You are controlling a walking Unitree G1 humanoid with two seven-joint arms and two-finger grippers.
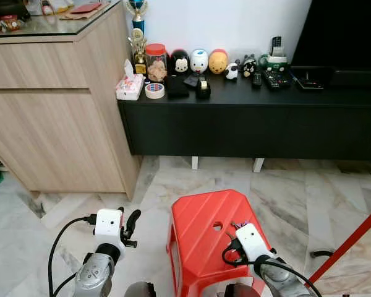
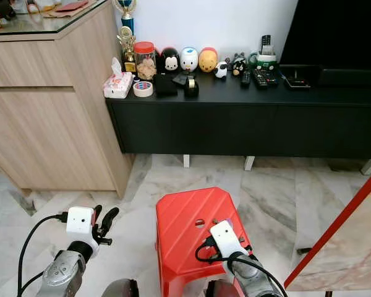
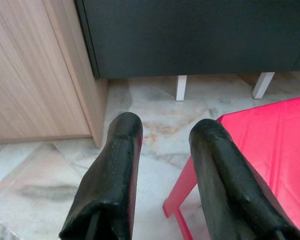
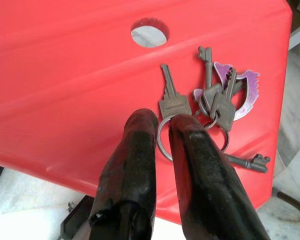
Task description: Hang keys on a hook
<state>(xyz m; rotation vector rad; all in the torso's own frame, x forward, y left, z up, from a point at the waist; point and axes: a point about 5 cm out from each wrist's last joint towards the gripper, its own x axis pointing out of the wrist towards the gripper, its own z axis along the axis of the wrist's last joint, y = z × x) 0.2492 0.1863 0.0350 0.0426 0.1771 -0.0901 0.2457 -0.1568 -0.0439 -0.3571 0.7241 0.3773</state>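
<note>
A bunch of several keys (image 4: 217, 100) on a metal ring, with a purple tag, lies on top of a red plastic stool (image 1: 198, 223). My right gripper (image 4: 162, 122) is down on the stool's top, its two black fingers pinched together on the key ring. From the head, this gripper (image 1: 237, 226) sits near the stool's right edge, beside the small hole in the seat. My left gripper (image 1: 131, 223) hovers over the marble floor to the left of the stool. Its fingers (image 3: 120, 150) stand apart and hold nothing.
A low black console (image 1: 247, 124) runs along the wall ahead. It carries toy figures, a jar, a tissue box (image 1: 129, 86), tape and remotes. A tall wooden cabinet (image 1: 49, 105) stands at the left. A red bar (image 1: 349, 244) slants across the right foreground.
</note>
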